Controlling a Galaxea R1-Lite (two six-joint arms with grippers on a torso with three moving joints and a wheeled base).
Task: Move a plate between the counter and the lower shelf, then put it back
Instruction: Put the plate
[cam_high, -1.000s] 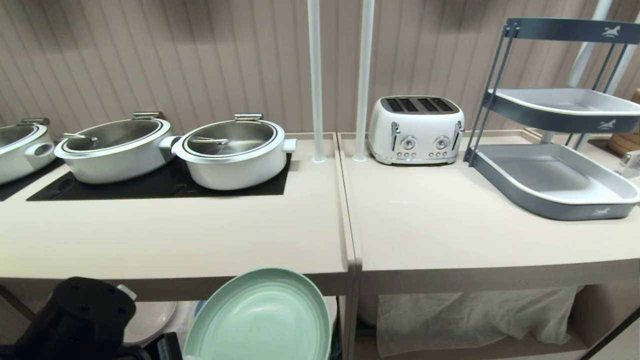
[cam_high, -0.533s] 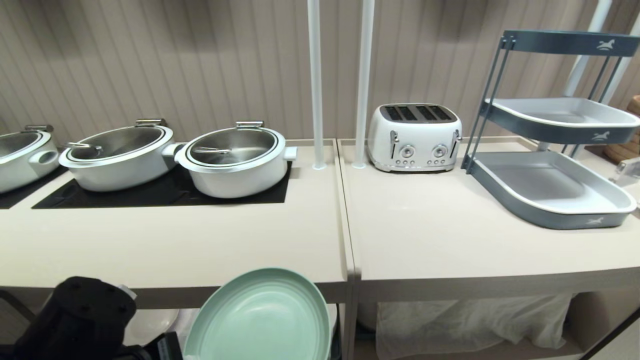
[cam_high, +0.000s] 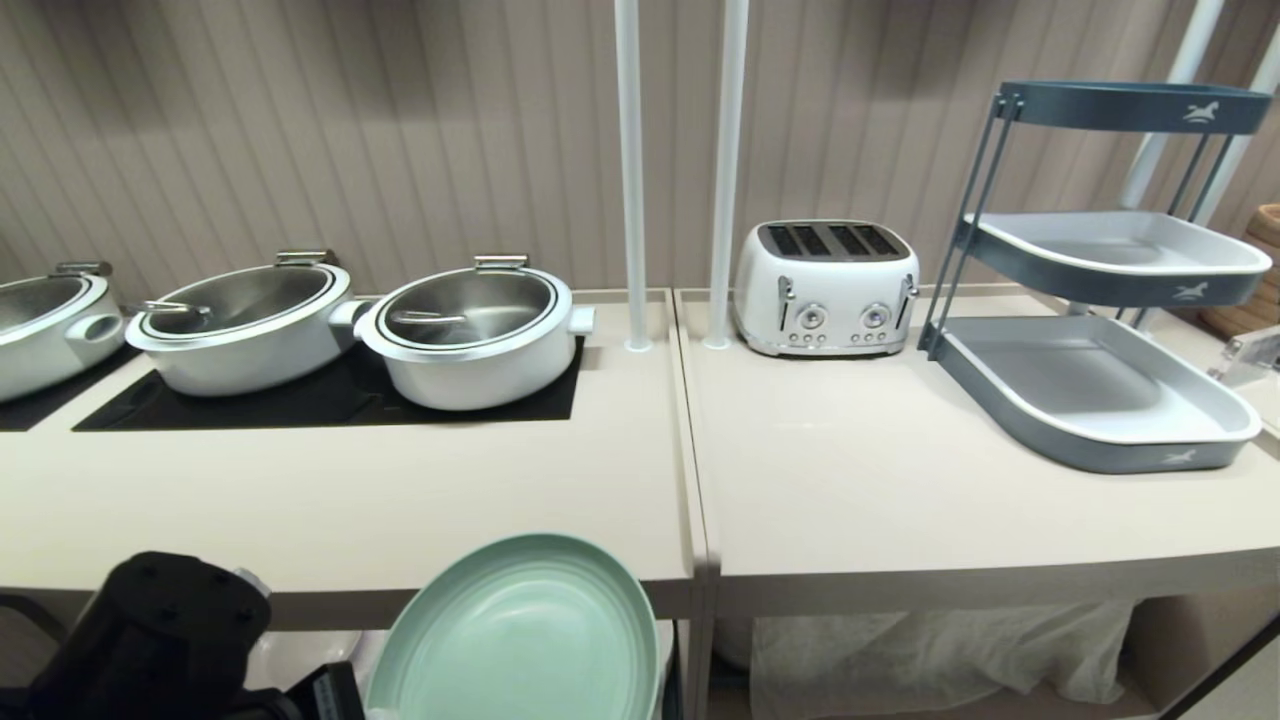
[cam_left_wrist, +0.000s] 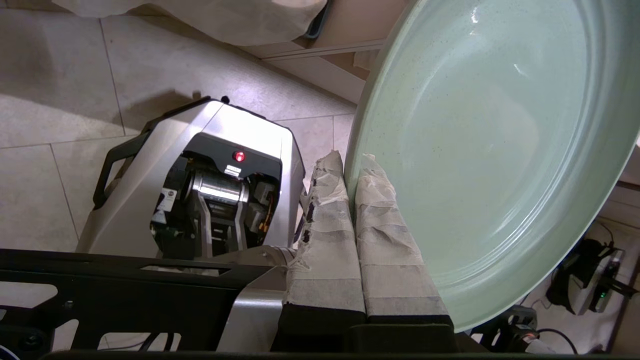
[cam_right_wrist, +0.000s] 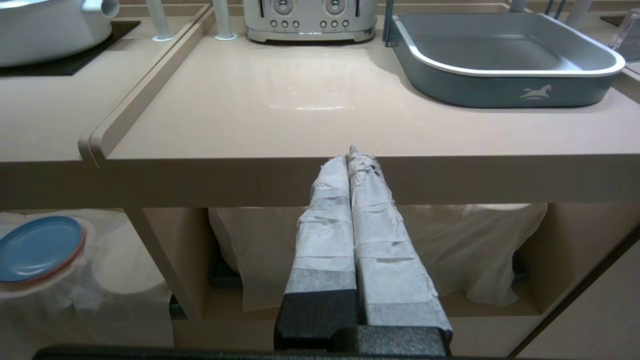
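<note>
The mint-green plate (cam_high: 525, 635) hangs tilted in front of the counter's (cam_high: 400, 500) front edge, at about its height. My left gripper (cam_left_wrist: 350, 159) is shut on the plate's (cam_left_wrist: 500, 140) rim, one taped finger on each face. In the head view only the black left arm (cam_high: 150, 630) shows beside the plate. The lower shelf (cam_right_wrist: 500, 305), draped with white cloth, lies under the counter (cam_right_wrist: 310, 115) to the right. My right gripper (cam_right_wrist: 350, 152) is shut on nothing and held level with the counter's front edge.
Three white pots (cam_high: 470, 325) stand on the black cooktop (cam_high: 300, 400) at the left. A white toaster (cam_high: 825, 285) and a grey tiered tray rack (cam_high: 1095, 390) stand at the right. Two white poles (cam_high: 630, 170) rise mid-counter. A blue plate (cam_right_wrist: 40, 247) lies in the left compartment.
The whole head view has shifted down as the camera rose: more countertop shows and less of the compartments below. The plate stays in the left gripper's grip and has kept its place in the view.
</note>
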